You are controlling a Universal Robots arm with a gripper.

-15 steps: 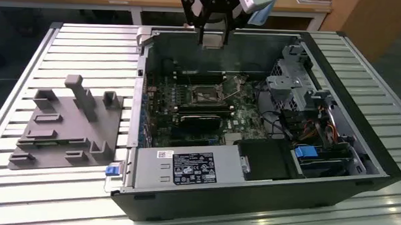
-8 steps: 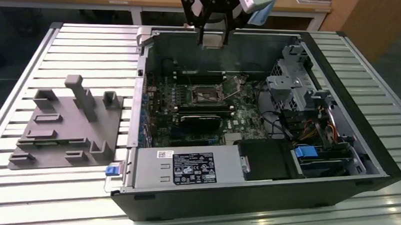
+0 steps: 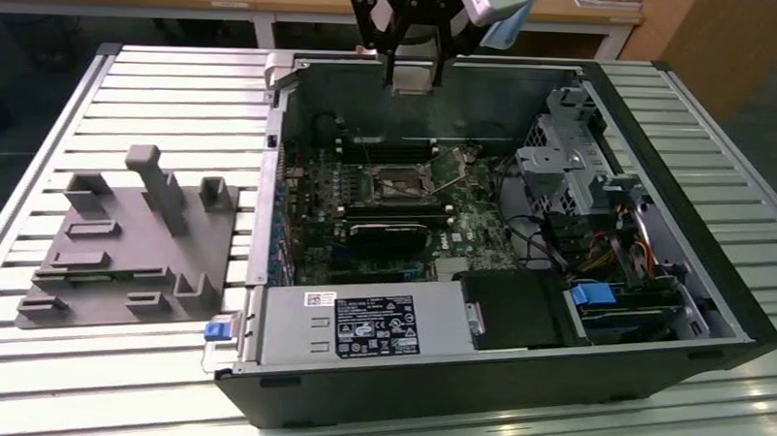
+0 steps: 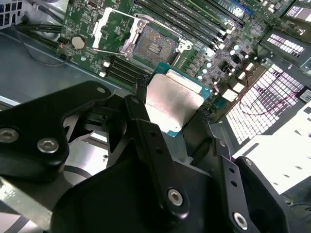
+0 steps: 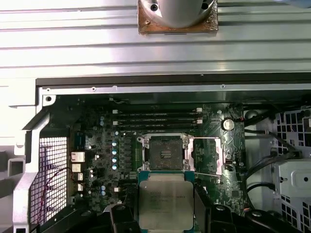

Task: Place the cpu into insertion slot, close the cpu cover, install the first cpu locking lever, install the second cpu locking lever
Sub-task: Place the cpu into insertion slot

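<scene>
Glare streaks the slatted table (image 3: 173, 94); inside the case (image 3: 486, 391) lies dim.

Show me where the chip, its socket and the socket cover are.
chip (image 5: 165, 201): first wrist view, metal top.
socket (image 5: 165, 154): first wrist view, dark centre.
socket cover (image 5: 219, 156): first wrist view, frame's side bar.

My work lies on a pale slatted metal tabletop (image 3: 173, 84). An open black computer case (image 3: 486, 396) rests on its side across the middle. At its 9 o'clock, just beside it, sits a grey moulded fixture block (image 3: 129, 248) with upright posts.
</scene>
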